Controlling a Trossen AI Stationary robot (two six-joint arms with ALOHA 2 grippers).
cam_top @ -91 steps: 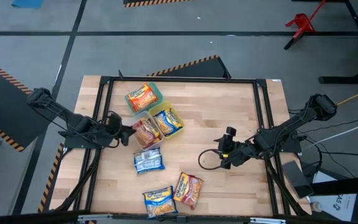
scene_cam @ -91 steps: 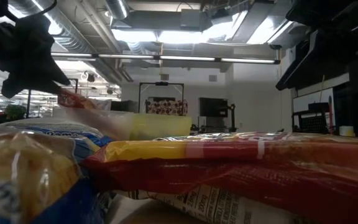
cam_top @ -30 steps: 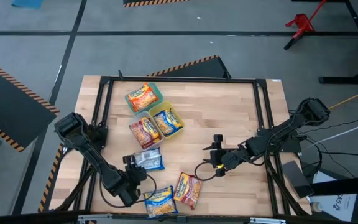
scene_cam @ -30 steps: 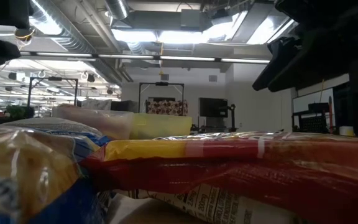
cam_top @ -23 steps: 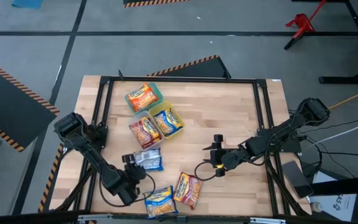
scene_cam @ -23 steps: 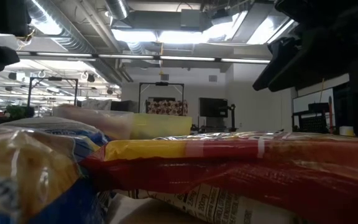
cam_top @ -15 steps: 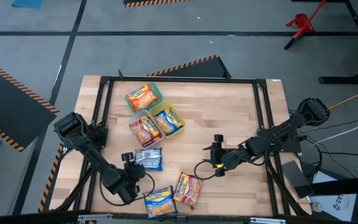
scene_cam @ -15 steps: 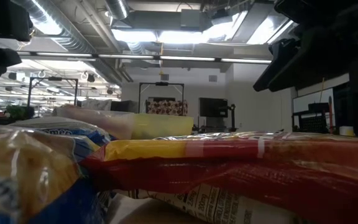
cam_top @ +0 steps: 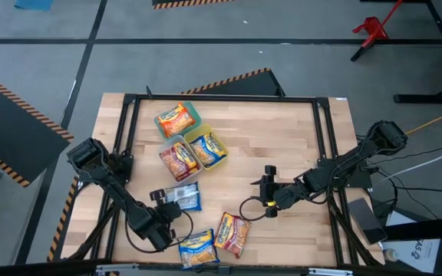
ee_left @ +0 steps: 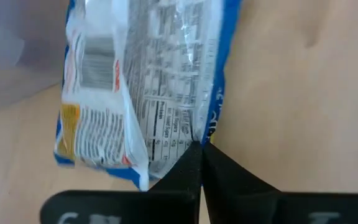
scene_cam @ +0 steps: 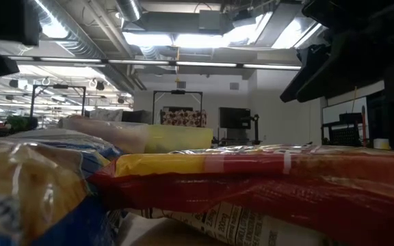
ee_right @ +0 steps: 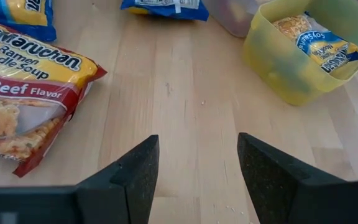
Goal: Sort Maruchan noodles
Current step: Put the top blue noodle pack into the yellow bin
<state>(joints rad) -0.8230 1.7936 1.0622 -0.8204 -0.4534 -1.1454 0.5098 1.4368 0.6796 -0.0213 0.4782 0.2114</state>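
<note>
— Where do the packets lie on the table (cam_top: 282,130)?

— Three sit in three containers (cam_top: 186,138) clustered at the far left — one packet in each. Nearer the front, a face-down packet (cam_top: 183,198) lies alone, the left gripper (cam_top: 162,201) at its left edge. At the front edge two more packets (cam_top: 213,241) lie side by side.

— And the right gripper (cam_top: 268,184)?

— Right of centre, well apart from the packets.
</note>
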